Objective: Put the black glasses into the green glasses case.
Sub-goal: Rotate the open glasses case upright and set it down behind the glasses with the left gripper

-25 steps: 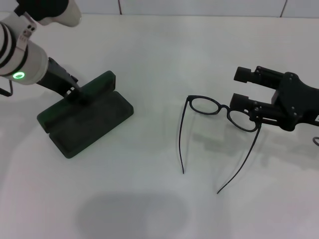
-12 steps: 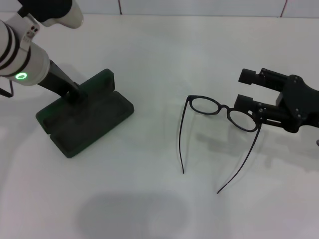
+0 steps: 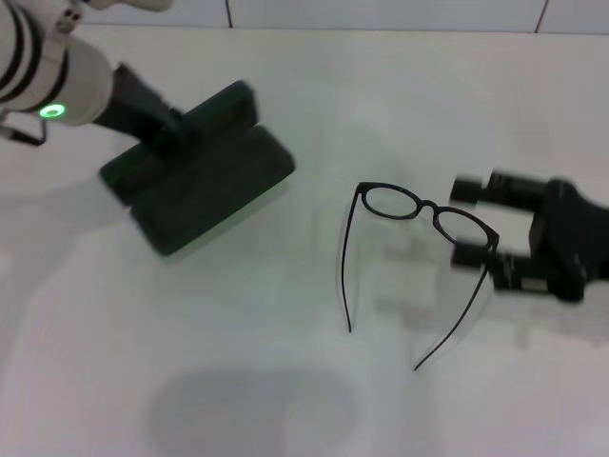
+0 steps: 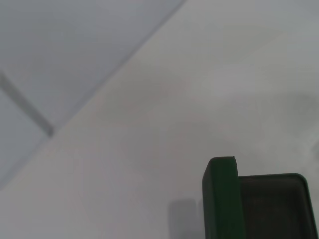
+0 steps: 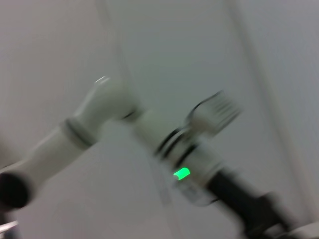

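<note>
Centrally, black glasses (image 3: 423, 211) laid unfolded on the table (image 3: 285, 381), green glasses case (image 3: 200, 176) clamped at ten o'clock by left gripper (image 3: 171, 129), right gripper (image 3: 476, 224) spread wide at three o'clock.

Head view looks down over the bench (image 3: 285, 381); left wrist view sits close to the green glasses case (image 4: 259, 209), shared with head view.

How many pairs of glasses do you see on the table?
1. The black glasses lie open on the table, next to the right pincer; none show in the green glasses case.
</note>
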You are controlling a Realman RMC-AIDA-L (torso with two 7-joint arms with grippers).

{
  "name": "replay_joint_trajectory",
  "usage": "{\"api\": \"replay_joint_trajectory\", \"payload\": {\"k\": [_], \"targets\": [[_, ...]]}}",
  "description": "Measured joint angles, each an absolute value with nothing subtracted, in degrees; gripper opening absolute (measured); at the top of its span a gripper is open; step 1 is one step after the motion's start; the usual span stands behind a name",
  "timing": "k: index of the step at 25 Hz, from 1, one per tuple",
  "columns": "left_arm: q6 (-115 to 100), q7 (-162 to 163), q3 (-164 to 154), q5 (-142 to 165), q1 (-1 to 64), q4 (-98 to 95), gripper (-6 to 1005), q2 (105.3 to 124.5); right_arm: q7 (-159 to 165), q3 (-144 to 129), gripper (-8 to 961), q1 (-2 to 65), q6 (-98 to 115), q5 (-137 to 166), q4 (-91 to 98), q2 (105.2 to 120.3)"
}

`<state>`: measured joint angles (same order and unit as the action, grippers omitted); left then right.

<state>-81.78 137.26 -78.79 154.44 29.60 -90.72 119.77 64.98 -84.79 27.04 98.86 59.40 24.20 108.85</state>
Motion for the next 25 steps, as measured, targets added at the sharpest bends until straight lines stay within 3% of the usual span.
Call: {"api": "replay_joint_trajectory", "payload": {"k": [25], "targets": [[-56.88, 125.34, -98.04, 153.12, 37.62, -74.8, 192, 119.88, 66.98, -82.88, 721, 26.76, 107.39, 68.4, 24.03, 110.68]]}}
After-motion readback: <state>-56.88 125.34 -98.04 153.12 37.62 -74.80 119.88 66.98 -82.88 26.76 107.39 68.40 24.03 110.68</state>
